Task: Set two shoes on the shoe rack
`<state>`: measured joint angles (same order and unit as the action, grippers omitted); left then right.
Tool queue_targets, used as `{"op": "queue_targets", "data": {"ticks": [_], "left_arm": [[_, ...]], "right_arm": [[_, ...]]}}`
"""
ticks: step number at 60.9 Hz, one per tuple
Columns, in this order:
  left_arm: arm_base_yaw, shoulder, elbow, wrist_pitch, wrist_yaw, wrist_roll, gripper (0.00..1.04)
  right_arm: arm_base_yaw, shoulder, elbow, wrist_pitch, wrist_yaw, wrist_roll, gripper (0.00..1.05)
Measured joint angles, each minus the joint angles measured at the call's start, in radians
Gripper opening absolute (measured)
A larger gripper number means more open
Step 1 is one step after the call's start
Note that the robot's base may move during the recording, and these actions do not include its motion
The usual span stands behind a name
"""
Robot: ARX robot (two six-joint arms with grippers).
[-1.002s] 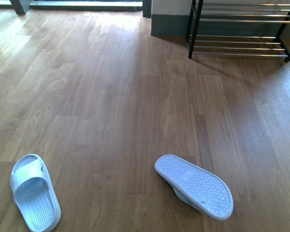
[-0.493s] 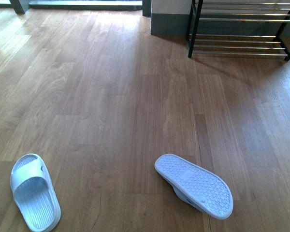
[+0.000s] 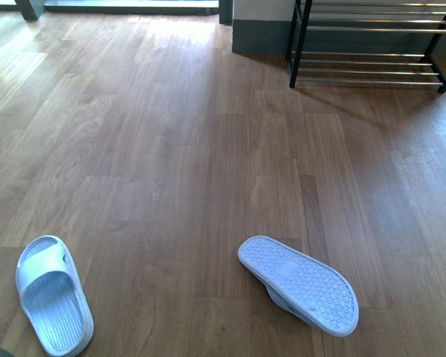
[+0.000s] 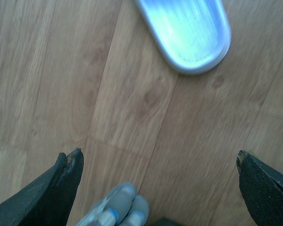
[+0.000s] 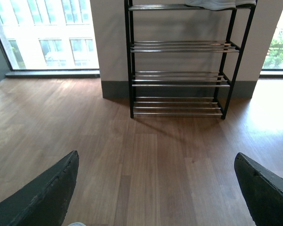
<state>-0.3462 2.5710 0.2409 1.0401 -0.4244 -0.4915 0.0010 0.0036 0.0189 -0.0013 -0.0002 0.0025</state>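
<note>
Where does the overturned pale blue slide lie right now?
Front view: the overturned slide lies sole-up on the floor, right of the upright slide, far short of the shoe rack.

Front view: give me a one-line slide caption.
Upright slide and overturned slide lie on the wood floor, shoe rack standing beyond.

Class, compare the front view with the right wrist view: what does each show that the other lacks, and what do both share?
Only the front view shows the upright slide and the sole-up slide. Only the right wrist view shows the right gripper, jaws wide apart, the windows and the upper tiers of the rack. Both show the rack's lower tiers and the wooden floor.
</note>
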Motion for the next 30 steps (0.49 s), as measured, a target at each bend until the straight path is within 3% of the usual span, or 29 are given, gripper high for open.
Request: {"op": "queue_targets", "data": {"ticks": [30], "left_arm": [[0.072,0.086,0.017,0.04,-0.208,0.058,0.95]], "right_arm": [[0.0,0.0,0.0,0.0,0.001,0.0,0.96]]}}
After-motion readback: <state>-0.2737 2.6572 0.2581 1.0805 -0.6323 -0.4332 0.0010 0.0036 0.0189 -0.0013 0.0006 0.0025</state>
